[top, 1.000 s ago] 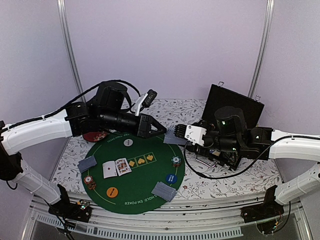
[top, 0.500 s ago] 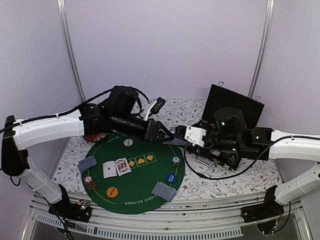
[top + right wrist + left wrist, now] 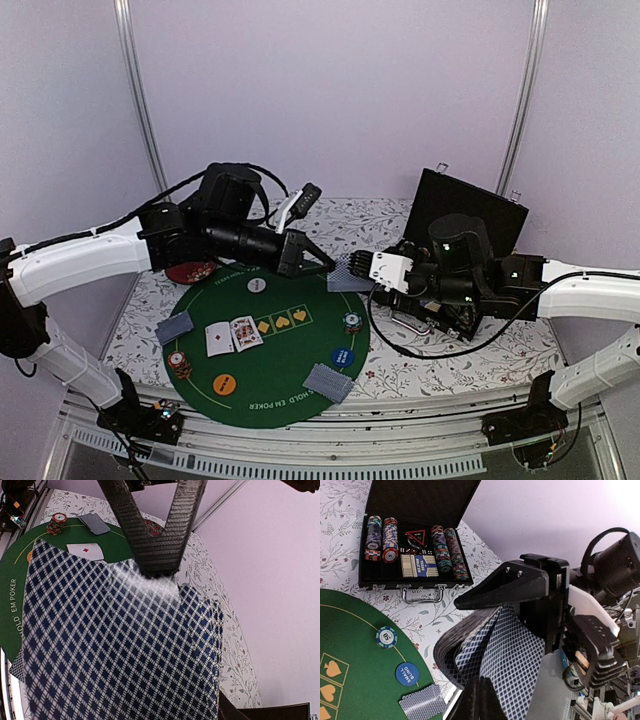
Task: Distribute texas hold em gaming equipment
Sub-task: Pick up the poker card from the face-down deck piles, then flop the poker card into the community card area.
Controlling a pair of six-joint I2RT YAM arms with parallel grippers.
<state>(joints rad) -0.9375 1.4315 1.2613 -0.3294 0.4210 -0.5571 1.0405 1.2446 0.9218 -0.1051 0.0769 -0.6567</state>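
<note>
Right jaws are clamping a fanned deck (image 3: 348, 272) of blue-patterned cards and holding it in the air by the far right edge of the green mat (image 3: 285, 400). Left jaws are pinching tight on the edge of the top card (image 3: 100, 640) of that deck, with the left arm (image 3: 90, 255) reaching across from the left.

On the mat, face-up cards (image 3: 232, 335) are lying left of centre. Left face-down cards (image 3: 175, 327) are sitting at the left rim and near face-down cards (image 3: 330, 382) at the near right rim. A chip stack (image 3: 180, 363) is sitting near left, a second chip stack (image 3: 352, 322) at the right. The blue button (image 3: 343, 357) is lying just in front of the second stack, the orange button (image 3: 226, 383) toward the near edge, the white button (image 3: 256, 285) at the far edge.

A dark red disc (image 3: 190, 272) is lying off the mat at far left, partly under the left arm. An open case (image 3: 470, 205) is sitting on the floral surface (image 3: 450, 365) at far right, with chip rows (image 3: 390, 532) showing inside.
</note>
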